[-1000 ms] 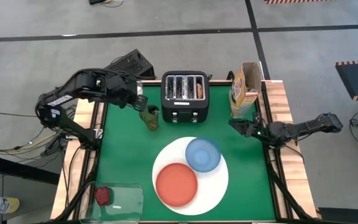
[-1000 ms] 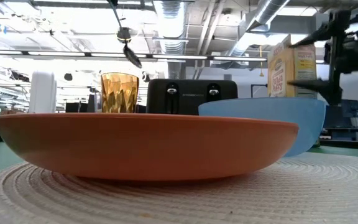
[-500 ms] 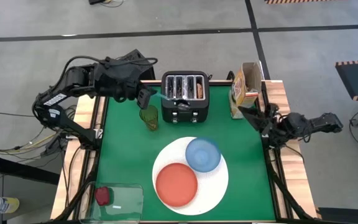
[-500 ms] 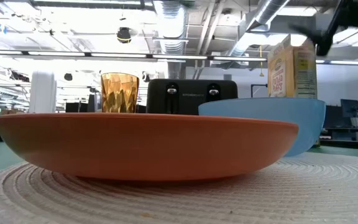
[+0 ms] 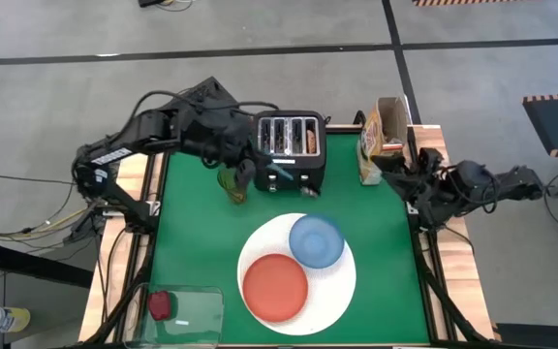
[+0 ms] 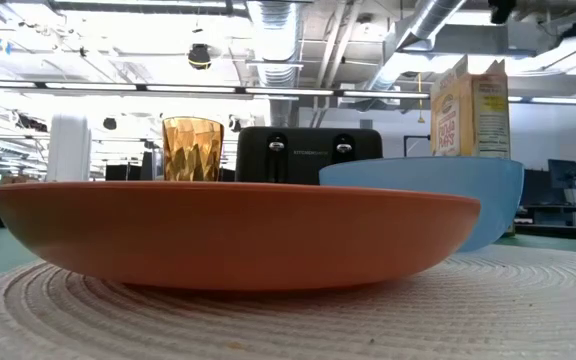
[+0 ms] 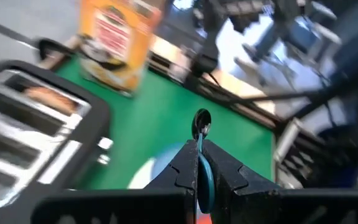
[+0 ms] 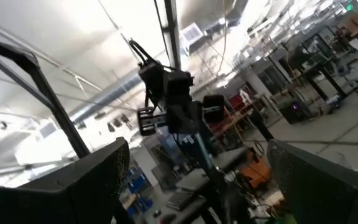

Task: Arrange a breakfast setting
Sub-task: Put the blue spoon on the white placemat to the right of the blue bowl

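The left gripper (image 5: 252, 171) hung over the green table mat (image 5: 192, 242), just in front of the black four-slot toaster (image 5: 288, 147) and beside the amber faceted glass (image 6: 192, 149), its fingers (image 7: 225, 171) clamped on the small dark spoon with a teal handle (image 7: 202, 140), whose bowl end stuck out ahead of them. The right gripper (image 5: 391, 171) was raised at the table's right edge, next to the open yellow cereal box (image 5: 379, 141), its fingers spread wide. The blue bowl (image 5: 316, 240) and the orange-red plate (image 5: 275, 287) sat side by side on the large white round placemat (image 5: 342, 286). A dark red food piece (image 5: 160, 304) lay in a clear container (image 5: 201, 312) at the near left corner.
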Motion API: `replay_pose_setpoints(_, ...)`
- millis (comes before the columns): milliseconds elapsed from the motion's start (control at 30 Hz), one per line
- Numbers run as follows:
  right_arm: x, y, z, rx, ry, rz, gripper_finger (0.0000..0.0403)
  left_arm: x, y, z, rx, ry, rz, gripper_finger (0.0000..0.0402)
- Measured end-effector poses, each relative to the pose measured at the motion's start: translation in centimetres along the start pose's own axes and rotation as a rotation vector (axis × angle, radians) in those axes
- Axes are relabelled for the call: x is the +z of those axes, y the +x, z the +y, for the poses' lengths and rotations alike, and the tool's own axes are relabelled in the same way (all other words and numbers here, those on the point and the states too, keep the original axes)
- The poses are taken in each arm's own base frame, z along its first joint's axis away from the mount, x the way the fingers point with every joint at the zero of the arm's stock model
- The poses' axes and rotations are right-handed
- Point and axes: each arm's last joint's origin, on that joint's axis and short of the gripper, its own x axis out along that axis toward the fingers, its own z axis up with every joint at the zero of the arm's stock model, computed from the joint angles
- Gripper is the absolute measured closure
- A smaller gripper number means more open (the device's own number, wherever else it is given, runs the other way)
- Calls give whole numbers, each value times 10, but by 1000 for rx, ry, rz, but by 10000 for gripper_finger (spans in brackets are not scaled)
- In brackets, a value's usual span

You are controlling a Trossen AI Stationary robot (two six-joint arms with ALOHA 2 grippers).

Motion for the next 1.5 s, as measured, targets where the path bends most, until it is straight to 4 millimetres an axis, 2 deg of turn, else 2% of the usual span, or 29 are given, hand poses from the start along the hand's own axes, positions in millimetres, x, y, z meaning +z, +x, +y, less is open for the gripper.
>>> replay_pose_setpoints(200, -7, 34, 12, -108, -9, 185, 3, -5, 21, -5, -154, 51, 114, 401)
replay_pose_setpoints(433, -26, 78, 25, -173, -40, 367, 3, -12, 25, -15, -220, 122, 160, 401)
replay_pose_setpoints(700, -59, 124, 37, -137, -41, 518, 3, -21, 24, -29, -265, 198, 192, 401)
replay_pose_setpoints(867, -77, 149, 41, -121, -40, 580, 20, -25, 23, -32, -264, 226, 221, 401)
replay_pose_setpoints(1033, -92, 170, 48, -87, -29, 625, 40, -27, 23, -33, -262, 233, 234, 401)
replay_pose_setpoints(1167, -106, 179, 49, -96, -37, 659, 46, -28, 23, -35, -266, 237, 237, 401)
replay_pose_setpoints(1500, -119, 196, 55, -91, -46, 666, 49, -33, 22, -40, -276, 247, 261, 401)
